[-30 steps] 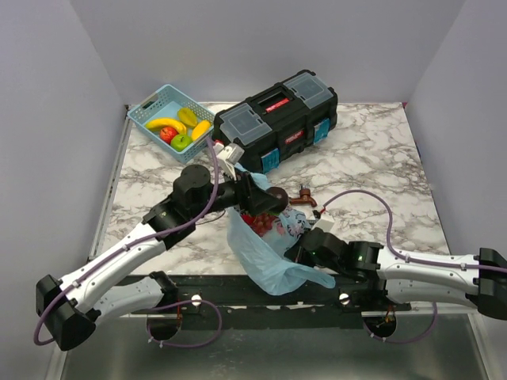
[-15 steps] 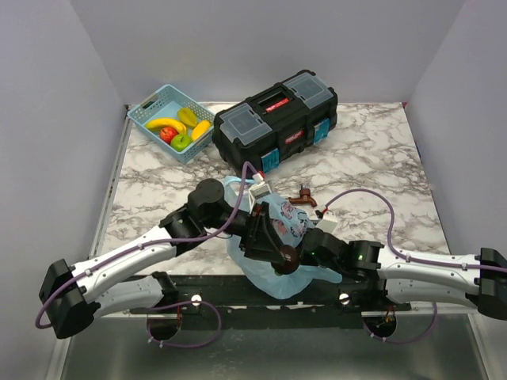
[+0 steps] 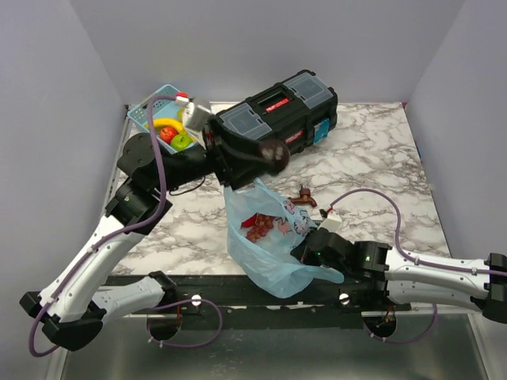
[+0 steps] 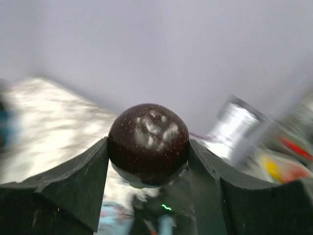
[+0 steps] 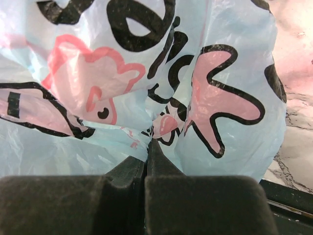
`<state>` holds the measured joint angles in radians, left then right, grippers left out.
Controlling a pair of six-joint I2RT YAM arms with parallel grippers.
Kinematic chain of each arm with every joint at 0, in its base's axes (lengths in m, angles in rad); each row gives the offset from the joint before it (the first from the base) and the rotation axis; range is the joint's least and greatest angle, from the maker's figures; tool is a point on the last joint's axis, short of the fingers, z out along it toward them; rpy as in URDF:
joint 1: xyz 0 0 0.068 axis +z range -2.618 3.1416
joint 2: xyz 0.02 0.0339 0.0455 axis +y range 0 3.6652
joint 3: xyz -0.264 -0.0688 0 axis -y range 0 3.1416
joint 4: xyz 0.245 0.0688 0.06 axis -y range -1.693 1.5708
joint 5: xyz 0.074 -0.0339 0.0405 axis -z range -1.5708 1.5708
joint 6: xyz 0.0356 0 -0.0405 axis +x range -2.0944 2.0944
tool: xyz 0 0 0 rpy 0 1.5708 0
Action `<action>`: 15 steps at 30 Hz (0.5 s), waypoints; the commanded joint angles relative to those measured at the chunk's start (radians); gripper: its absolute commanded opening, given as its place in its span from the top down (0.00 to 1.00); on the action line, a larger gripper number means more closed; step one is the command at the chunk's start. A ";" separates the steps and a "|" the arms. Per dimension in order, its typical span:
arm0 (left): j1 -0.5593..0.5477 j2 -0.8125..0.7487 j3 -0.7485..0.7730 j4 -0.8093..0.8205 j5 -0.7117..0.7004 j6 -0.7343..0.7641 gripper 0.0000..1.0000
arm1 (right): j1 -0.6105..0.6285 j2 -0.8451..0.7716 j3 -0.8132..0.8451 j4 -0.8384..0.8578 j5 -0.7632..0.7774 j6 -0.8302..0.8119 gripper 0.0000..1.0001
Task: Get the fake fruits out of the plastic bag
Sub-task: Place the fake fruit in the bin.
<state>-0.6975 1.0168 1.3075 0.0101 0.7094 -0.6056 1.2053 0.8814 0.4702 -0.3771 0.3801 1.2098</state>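
My left gripper (image 3: 269,157) is shut on a dark maroon round fake fruit (image 4: 148,144) and holds it in the air in front of the black toolbox, above the bag. The light-blue plastic bag (image 3: 265,257) with pink and black prints stands at the table's near edge, its mouth open upward. Reddish fruits (image 3: 259,225) show through its mouth. My right gripper (image 3: 307,252) is shut on a fold of the bag (image 5: 146,139) at its right side. The bag fills the right wrist view (image 5: 98,73).
A black toolbox (image 3: 277,119) lies at the back centre. A light-blue lattice basket (image 3: 149,111) at the back left holds a banana, a red fruit and green fruits. A small brown tap piece (image 3: 303,196) lies behind the bag.
My left arm has swung up and back from the bag's front, carrying the dark fruit to a spot in front of the toolbox. My right gripper has kept its hold on the bag.
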 commanded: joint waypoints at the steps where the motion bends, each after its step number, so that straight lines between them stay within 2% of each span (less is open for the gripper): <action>1: 0.060 -0.056 -0.014 -0.335 -0.972 0.170 1.00 | 0.007 -0.039 -0.010 -0.067 0.043 0.027 0.99; 3: 0.143 -0.093 -0.103 -0.287 -1.123 0.149 1.00 | 0.006 -0.061 -0.020 -0.074 0.049 0.030 0.99; 6: 0.246 -0.111 -0.215 -0.214 -1.231 0.120 1.00 | 0.006 -0.090 -0.037 -0.064 0.051 0.027 0.99; 10: 0.362 -0.016 -0.259 -0.209 -1.203 0.048 1.00 | 0.006 -0.091 -0.035 -0.063 0.052 0.018 0.99; 15: 0.519 0.236 -0.185 -0.379 -1.073 -0.232 1.00 | 0.007 -0.058 -0.025 -0.069 0.042 0.019 0.99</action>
<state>-0.2913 1.0798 1.0622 -0.2295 -0.3958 -0.6025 1.2053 0.8043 0.4435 -0.4145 0.3893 1.2217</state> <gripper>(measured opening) 0.583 0.011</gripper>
